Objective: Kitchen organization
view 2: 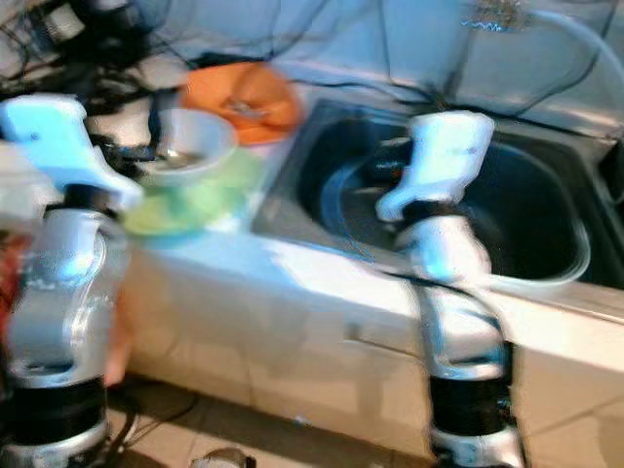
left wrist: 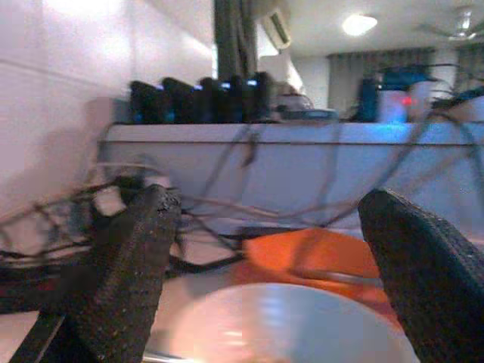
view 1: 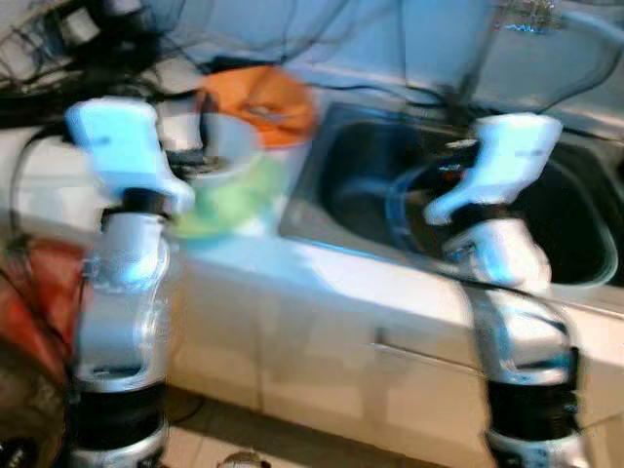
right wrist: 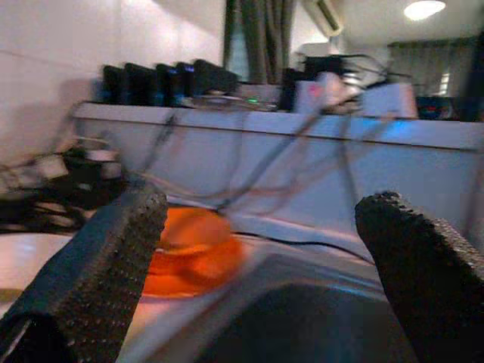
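Observation:
The eye views are blurred. An orange bowl point(view 1: 263, 102) stands on the white counter point(view 1: 322, 273) at the back, just left of the sink point(view 1: 361, 195). In front of it a white bowl point(view 1: 222, 146) sits on a green plate point(view 1: 234, 200). My left gripper point(left wrist: 268, 204) is open and level with the white bowl point(left wrist: 287, 325), whose rim lies just below the fingers, with the orange bowl point(left wrist: 318, 253) beyond. My right gripper point(right wrist: 261, 200) is open over the sink point(right wrist: 302, 325) and holds nothing. The orange bowl point(right wrist: 193, 249) lies off to its side.
A large round basin point(view 2: 556, 263) sits inside the sink. Tangled cables point(view 1: 58, 49) and dark power bricks point(left wrist: 197, 98) crowd the back ledge. A faucet hose point(view 1: 585, 24) arcs at the top right. Something red point(view 1: 39, 283) is low on the left, beside the cabinet front point(view 1: 322, 361).

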Motion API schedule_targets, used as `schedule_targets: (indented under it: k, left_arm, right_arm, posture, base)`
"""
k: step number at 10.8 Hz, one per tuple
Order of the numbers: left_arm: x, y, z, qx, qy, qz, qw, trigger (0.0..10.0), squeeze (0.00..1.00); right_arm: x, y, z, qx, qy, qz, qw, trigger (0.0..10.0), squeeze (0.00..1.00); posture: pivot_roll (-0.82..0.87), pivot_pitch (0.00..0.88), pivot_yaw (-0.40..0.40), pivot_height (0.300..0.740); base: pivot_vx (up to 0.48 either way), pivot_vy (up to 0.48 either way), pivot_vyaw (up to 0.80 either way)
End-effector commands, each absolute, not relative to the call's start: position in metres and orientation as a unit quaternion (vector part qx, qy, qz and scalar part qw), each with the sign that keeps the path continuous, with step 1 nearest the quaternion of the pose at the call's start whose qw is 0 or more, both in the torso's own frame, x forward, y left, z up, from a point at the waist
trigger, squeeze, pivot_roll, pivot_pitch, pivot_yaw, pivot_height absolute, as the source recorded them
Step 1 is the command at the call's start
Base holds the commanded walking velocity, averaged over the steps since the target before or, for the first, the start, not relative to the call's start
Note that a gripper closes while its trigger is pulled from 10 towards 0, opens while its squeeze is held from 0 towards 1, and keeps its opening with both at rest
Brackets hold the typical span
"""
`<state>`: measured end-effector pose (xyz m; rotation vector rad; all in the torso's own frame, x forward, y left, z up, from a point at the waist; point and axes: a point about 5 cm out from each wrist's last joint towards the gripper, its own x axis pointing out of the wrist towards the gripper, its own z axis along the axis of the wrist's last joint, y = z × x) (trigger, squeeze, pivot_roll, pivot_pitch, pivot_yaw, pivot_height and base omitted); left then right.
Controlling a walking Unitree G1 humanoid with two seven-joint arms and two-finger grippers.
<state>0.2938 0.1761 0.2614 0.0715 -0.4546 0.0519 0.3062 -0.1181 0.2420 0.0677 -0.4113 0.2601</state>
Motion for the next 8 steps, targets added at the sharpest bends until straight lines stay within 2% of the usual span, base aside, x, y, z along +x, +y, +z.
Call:
schedule_targets:
  k: [1,3,8]
  left_arm:
    - [0.2947,0.1675,0.2633,0.029,-0.226,0.011,0.974,10.0,0.00]
    - [0.2950,0.1670,0.2622,0.028,-0.222,0.009,0.975,10.0,0.00]
    - [0.2964,0.1639,0.2633,0.039,-0.224,-0.011,0.974,10.0,0.00]
  right_arm:
    - [0.3059,-0.1301,0.2430,0.027,-0.206,0.109,0.972,10.0,0.00]
    - [0.3061,-0.1306,0.2431,0.027,-0.206,0.108,0.972,10.0,0.00]
    - [0.3065,-0.1318,0.2430,0.029,-0.206,0.101,0.973,10.0,0.00]
  posture:
    - [0.06,0.067,-0.076,0.740]
    - [0.06,0.067,-0.076,0.740]
    - [0.06,0.071,-0.072,0.740]
  base:
    - [0.000,0.480,0.00]
    - [0.000,0.480,0.00]
    - [0.000,0.000,0.00]
